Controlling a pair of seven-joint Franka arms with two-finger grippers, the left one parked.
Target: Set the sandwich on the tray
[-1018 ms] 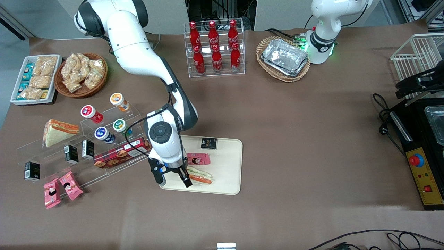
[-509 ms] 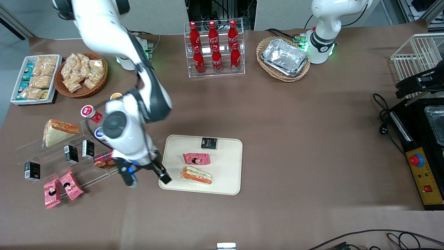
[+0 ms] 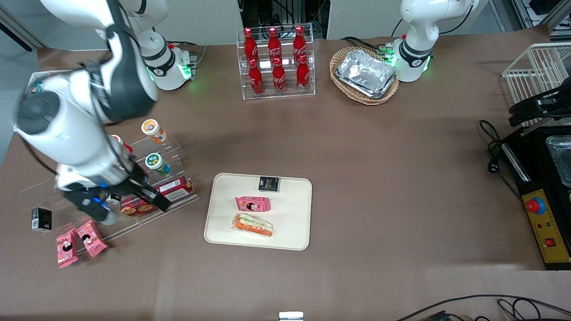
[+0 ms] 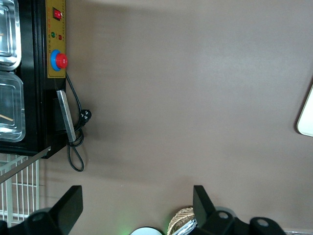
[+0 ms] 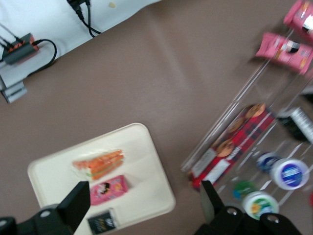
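The sandwich (image 3: 252, 224) is a clear-wrapped wedge with an orange and green filling stripe. It lies flat on the cream tray (image 3: 294, 234), near the tray edge closest to the front camera. Nothing touches it. My right gripper (image 3: 125, 204) is open and empty. It hangs well off the tray toward the working arm's end of the table, over the clear acrylic shelf. The right wrist view looks down on the sandwich (image 5: 99, 163) and the tray (image 5: 146, 147), with the gripper (image 5: 143, 203) wide open above them and nothing between its fingers.
A pink snack packet (image 3: 253, 203) and a small black packet (image 3: 268, 183) also lie on the tray. Under the gripper, the acrylic shelf (image 3: 178, 203) holds a red cookie box (image 3: 171, 189) and cups. Two pink packets (image 3: 80, 240), a cola bottle rack (image 3: 276, 62) and a basket of foil trays (image 3: 365, 75) stand elsewhere.
The gripper let go of the sandwich on the tray, rose and swung away toward the working arm's end, ending over the acrylic shelf. The sandwich stayed put.
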